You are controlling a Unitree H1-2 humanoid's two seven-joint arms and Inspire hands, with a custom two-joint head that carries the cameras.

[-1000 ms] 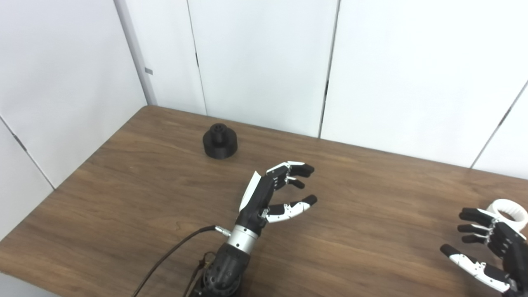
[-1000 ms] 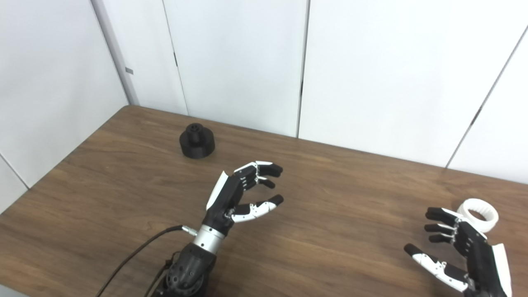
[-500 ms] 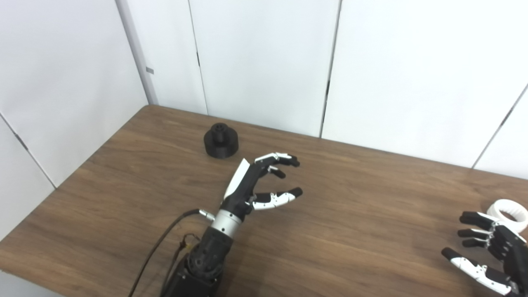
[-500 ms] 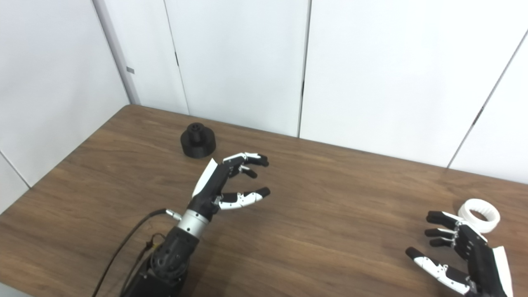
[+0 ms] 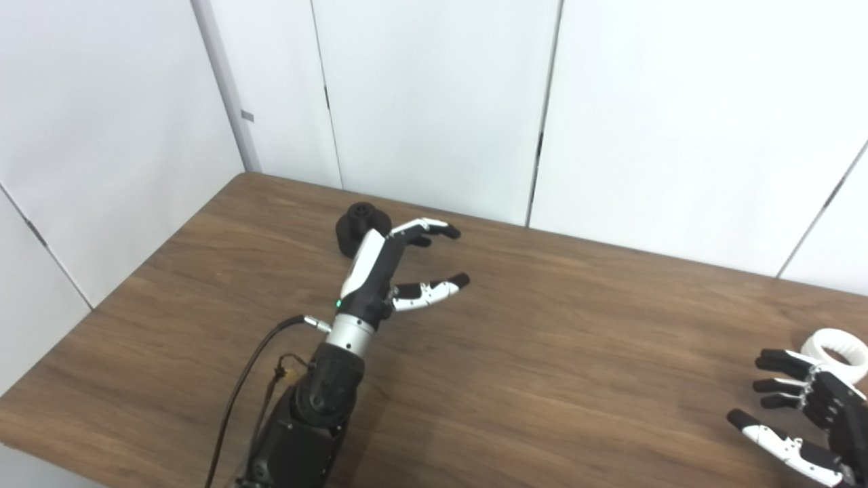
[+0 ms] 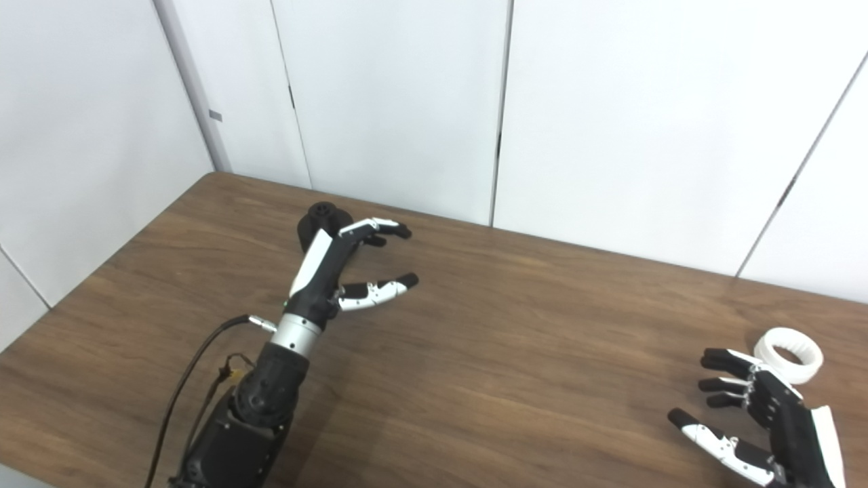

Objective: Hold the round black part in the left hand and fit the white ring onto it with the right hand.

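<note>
**Inspector:** Firstly, the left eye view. What has changed?

**Assistant:** The left hand (image 5: 390,268) has advanced up the table (image 5: 576,352) toward the round black part (image 5: 352,227). A second ago it hung well short of the part; now it stands just beside it, on the part's right, and its white back covers some of the part's body. I judge this to be the approach to the grasp; nothing is held yet.

**Inspector:** Pose of that hand?

**Assistant:** Fingers spread and slightly curled, thumb set apart below them, palm turned away from the part. It will need to turn or shift sideways before it can close round the part.

**Inspector:** And the other side?

**Assistant:** The right hand (image 5: 803,417) has barely moved. It waits far to the right of the black part, at the table's near corner, fingers apart and empty. The white ring (image 5: 837,342) lies flat just behind its knuckles, untouched.

**Inspector:** Right eye view?

**Assistant:** It agrees. The left hand (image 6: 339,264) overlaps the round black part (image 6: 319,220); whether they touch cannot be told. The right hand (image 6: 759,417) is spread, and no clear gap of table separates it from the white ring (image 6: 788,346).

**Inspector:** Finding?

**Assistant:** Both pickups are outstanding and the fitting has not begun.
</note>
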